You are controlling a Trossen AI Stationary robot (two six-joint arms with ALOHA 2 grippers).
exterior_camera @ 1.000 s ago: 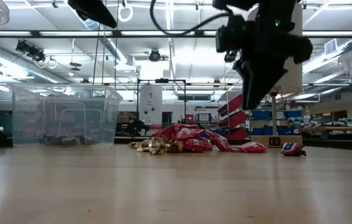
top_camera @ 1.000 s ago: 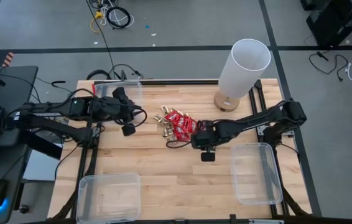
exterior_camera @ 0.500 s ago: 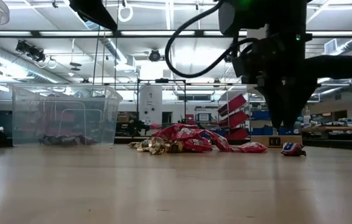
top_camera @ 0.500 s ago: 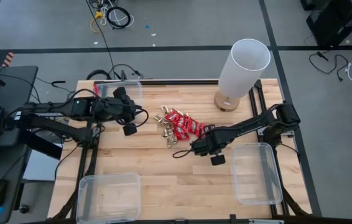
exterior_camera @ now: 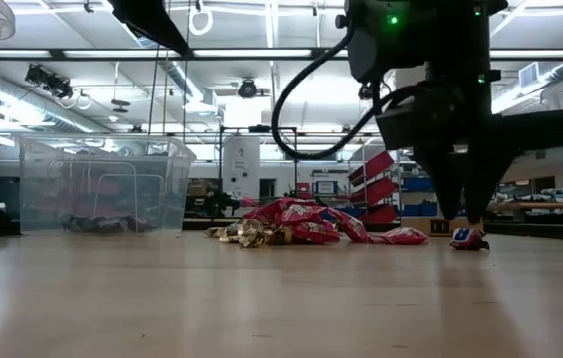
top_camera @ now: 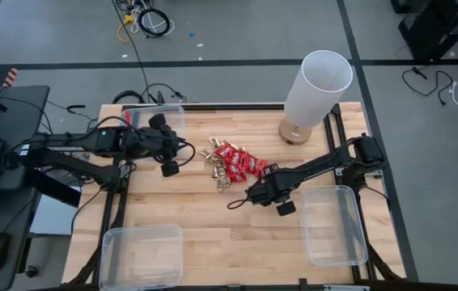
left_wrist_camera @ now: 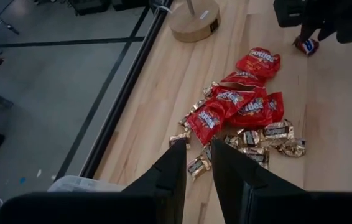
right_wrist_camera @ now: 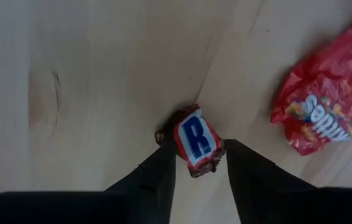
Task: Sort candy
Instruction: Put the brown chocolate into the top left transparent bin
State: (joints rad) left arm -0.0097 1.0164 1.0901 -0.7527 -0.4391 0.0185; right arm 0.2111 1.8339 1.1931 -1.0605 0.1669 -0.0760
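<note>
So the right gripper [right_wrist_camera: 196, 163] has dropped right down over a stray mini bar [right_wrist_camera: 196, 140] – the brown one with the red-and-white wrapper, sitting on its own on the table [top_camera: 213, 218] a bit apart from the main candy pile [top_camera: 231, 164]. In the right wrist view the two fingers are parted with the bar sitting between them, one on either side, but not clamped yet as far as I can see. Looks like the grab is about to happen, which would be the next piece off to a bin.

Compared to a second ago, that arm was up higher and right beside the pile; now it's swung away from the pile toward the near right bin [top_camera: 332, 225] and come down low, and the jaws have opened wider too.

The left gripper [left_wrist_camera: 196, 163] hasn't budged – hanging near the far left bin [exterior_camera: 102, 184], fingers only slightly apart and holding nothing. The pile of red packets and gold pieces looks untouched in the middle.
</note>
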